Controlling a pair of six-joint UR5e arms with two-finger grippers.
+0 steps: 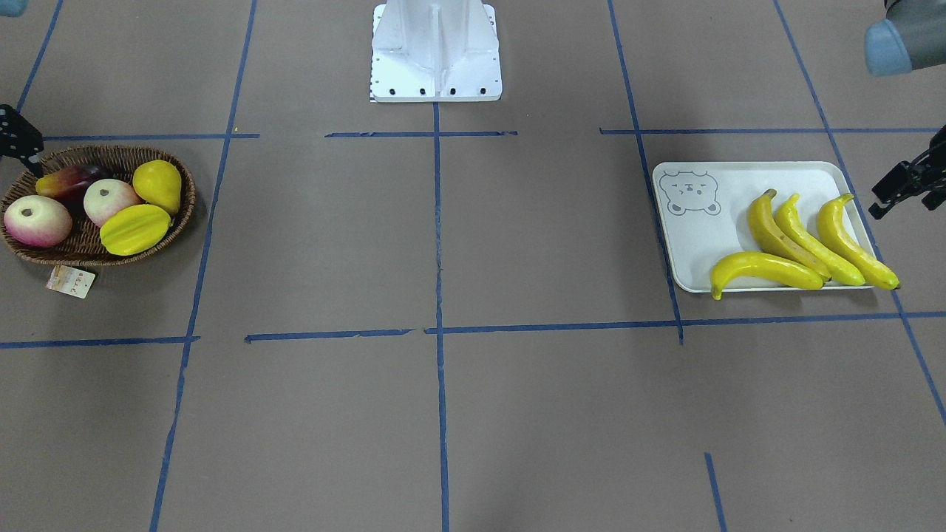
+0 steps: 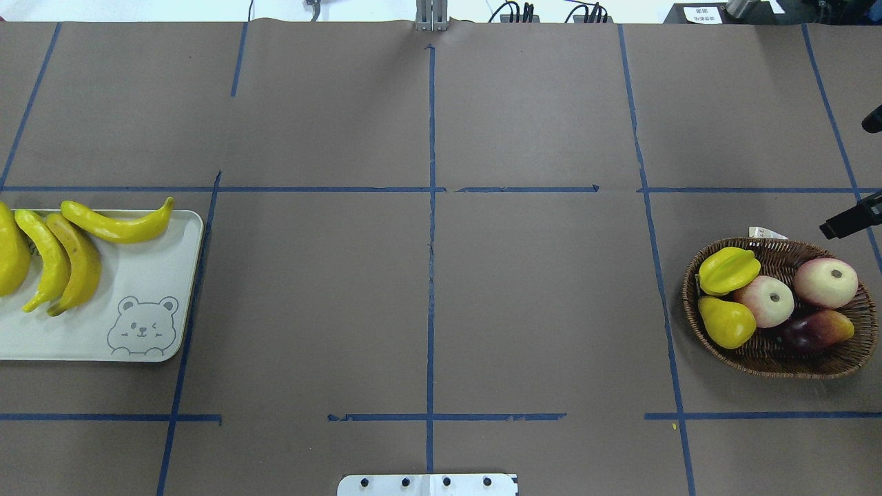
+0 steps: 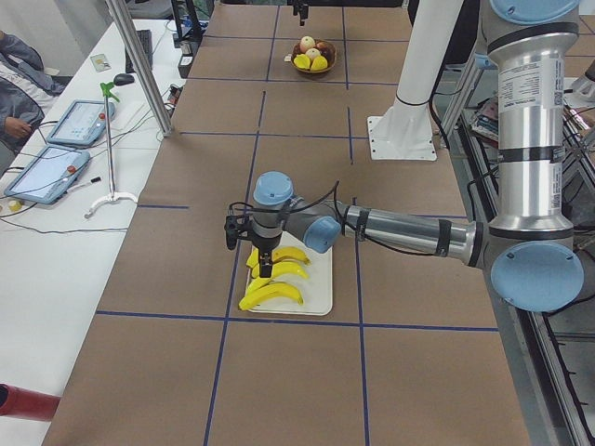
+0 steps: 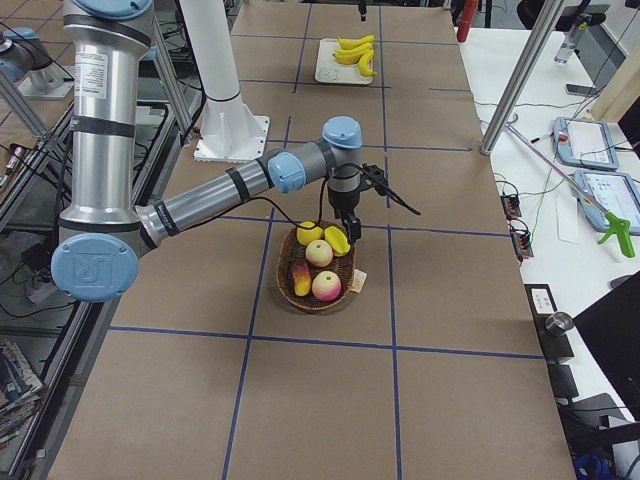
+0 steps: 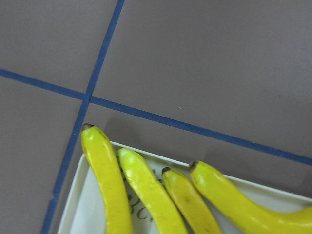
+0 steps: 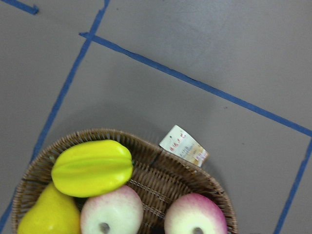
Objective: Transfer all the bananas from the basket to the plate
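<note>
1. Brown paper worktop (image 2: 441,310): at its left edge all four bananas (image 2: 83,265) lie on the plate (image 2: 103,337). The left gripper (image 1: 890,193) is near them; it is wide open.
2. It should lift straight up and nudge nothing.
3. Right edge: the basket (image 2: 778,362) holds no bananas, and the right gripper (image 2: 844,224) is wide open too.

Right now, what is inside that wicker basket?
Inside the basket: two apples, a pear, a starfruit and a dark red fruit partly covered by the apples. Whatever lies beneath the fruit is hidden.
</note>
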